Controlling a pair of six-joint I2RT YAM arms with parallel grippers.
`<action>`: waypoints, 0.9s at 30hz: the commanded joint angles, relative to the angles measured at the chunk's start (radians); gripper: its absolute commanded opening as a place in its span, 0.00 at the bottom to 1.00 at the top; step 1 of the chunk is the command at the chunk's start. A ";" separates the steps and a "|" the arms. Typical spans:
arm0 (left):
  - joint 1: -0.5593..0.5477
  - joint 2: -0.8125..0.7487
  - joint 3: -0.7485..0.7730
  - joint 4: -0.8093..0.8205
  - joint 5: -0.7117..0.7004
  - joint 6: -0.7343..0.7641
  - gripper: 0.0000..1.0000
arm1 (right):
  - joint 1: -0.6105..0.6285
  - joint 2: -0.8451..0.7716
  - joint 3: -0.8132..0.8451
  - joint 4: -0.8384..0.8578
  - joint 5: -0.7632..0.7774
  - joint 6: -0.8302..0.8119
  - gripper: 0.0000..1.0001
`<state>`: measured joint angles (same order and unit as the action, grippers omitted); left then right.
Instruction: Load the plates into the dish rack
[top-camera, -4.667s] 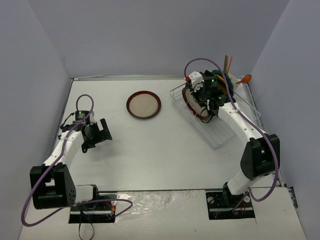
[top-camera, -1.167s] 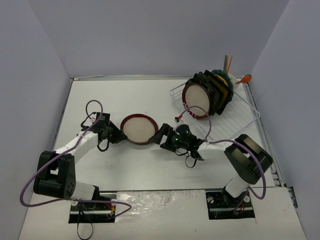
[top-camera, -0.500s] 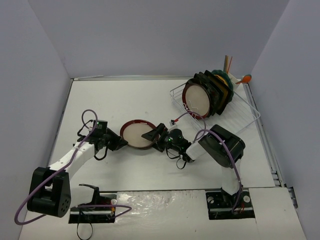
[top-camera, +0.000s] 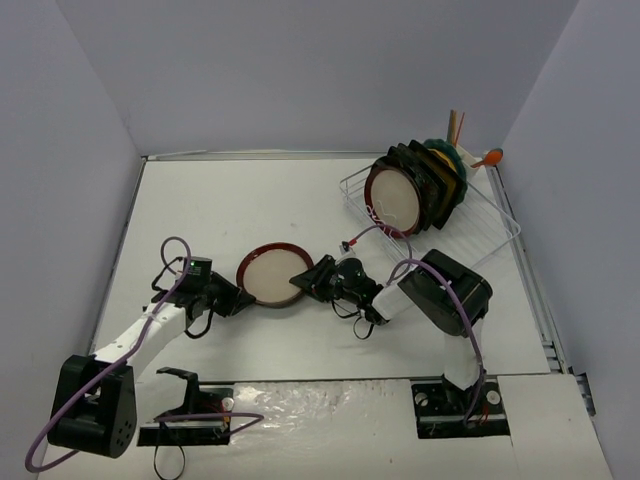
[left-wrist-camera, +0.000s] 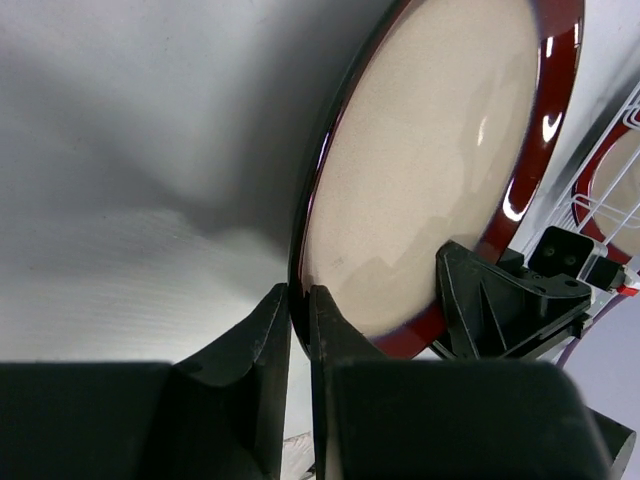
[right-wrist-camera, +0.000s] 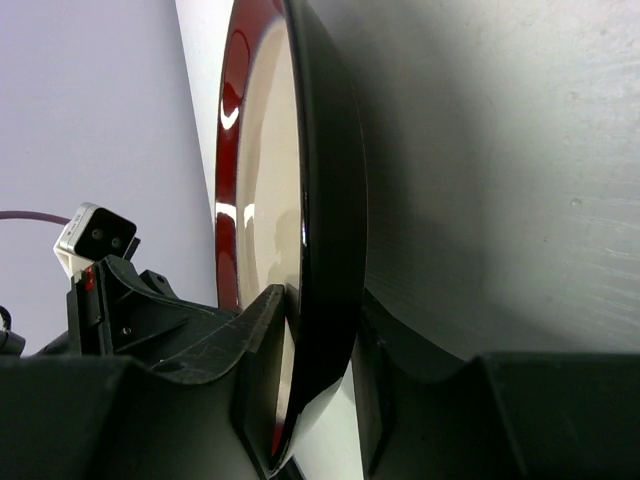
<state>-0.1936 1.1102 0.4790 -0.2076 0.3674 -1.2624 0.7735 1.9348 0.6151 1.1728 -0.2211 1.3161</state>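
A round plate (top-camera: 270, 276) with a cream centre and red-brown rim sits low over the white table between both arms. My left gripper (top-camera: 236, 298) is shut on its left rim; in the left wrist view the fingers (left-wrist-camera: 300, 296) pinch the thin dark edge of the plate (left-wrist-camera: 430, 170). My right gripper (top-camera: 305, 278) clamps the opposite rim, one finger on the cream face and one under the black underside of the plate (right-wrist-camera: 332, 150), with the gripper (right-wrist-camera: 320, 300) shut on it. The white wire dish rack (top-camera: 485, 232) stands at the back right with several plates (top-camera: 405, 192) upright in it.
Utensils (top-camera: 462, 140) stick up behind the rack's stacked plates. Purple cables loop off both arms. Grey walls close in the table on three sides. The arm bases sit at the near edge.
My right gripper has gone from wide open to shut on the plate's right rim. The plate has shifted slightly toward the near left, with my left gripper still holding it.
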 joint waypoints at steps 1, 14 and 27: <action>-0.004 -0.059 -0.005 0.074 0.090 0.026 0.10 | -0.006 -0.146 0.033 0.038 0.062 -0.095 0.05; -0.005 -0.192 0.227 -0.224 -0.051 0.244 0.89 | -0.050 -0.506 0.277 -0.500 0.108 -0.640 0.00; 0.001 -0.324 0.445 -0.516 -0.437 0.750 0.97 | -0.299 -0.656 0.780 -1.131 0.141 -1.506 0.00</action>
<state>-0.1981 0.8530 0.8717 -0.6516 0.1107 -0.7249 0.5452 1.3419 1.2646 0.0605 -0.1080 0.1471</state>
